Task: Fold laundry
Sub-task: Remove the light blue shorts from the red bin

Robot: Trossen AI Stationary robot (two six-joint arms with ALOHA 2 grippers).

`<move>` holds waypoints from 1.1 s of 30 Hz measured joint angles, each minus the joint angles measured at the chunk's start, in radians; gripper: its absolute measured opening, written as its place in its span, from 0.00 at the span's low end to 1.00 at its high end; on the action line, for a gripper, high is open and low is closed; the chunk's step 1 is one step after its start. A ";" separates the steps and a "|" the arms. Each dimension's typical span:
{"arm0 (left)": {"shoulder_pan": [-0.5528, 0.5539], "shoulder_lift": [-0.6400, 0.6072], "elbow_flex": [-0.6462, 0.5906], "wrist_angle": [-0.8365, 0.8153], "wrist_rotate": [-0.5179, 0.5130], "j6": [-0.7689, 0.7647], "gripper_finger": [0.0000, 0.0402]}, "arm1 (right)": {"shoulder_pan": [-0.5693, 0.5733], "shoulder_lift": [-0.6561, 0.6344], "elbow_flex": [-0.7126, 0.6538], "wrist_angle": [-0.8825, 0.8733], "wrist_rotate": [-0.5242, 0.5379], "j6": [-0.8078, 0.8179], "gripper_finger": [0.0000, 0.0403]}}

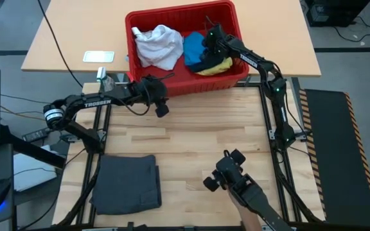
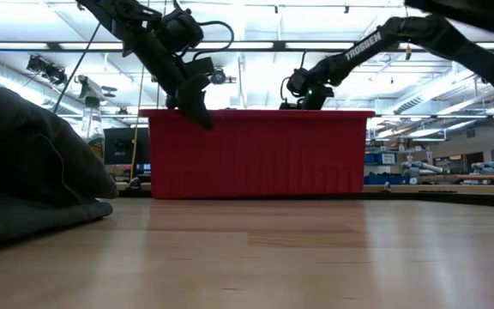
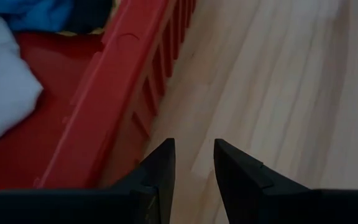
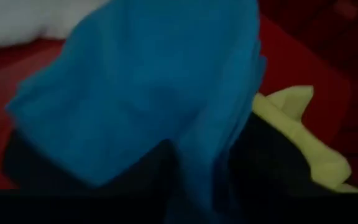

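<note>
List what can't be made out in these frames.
- Right hand: whether it grips the blue garment; its wrist view is pressed up against the cloth, fingers lost in dark.
- Navy garment: mostly buried under blue and yellow, high view.
- Basket contents: wall hides them, low view.
- Grey garment: cut off by the edge, low view.

We saw a red basket (image 1: 148, 17) with ribbed walls. Inside it lay a white garment (image 1: 157, 45), a bright blue garment (image 1: 193, 45), a yellow garment (image 1: 217, 66) and a dark navy garment (image 1: 198, 65). Away from the basket, a dark grey garment (image 1: 127, 183) lay on the pale striped wood table (image 1: 191, 141). Both arms were black.
</note>
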 joint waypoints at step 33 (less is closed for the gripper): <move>-0.235 -0.074 -0.005 0.498 -0.482 0.099 0.65 | 0.506 -0.436 -0.009 -0.221 -0.570 -0.004 0.03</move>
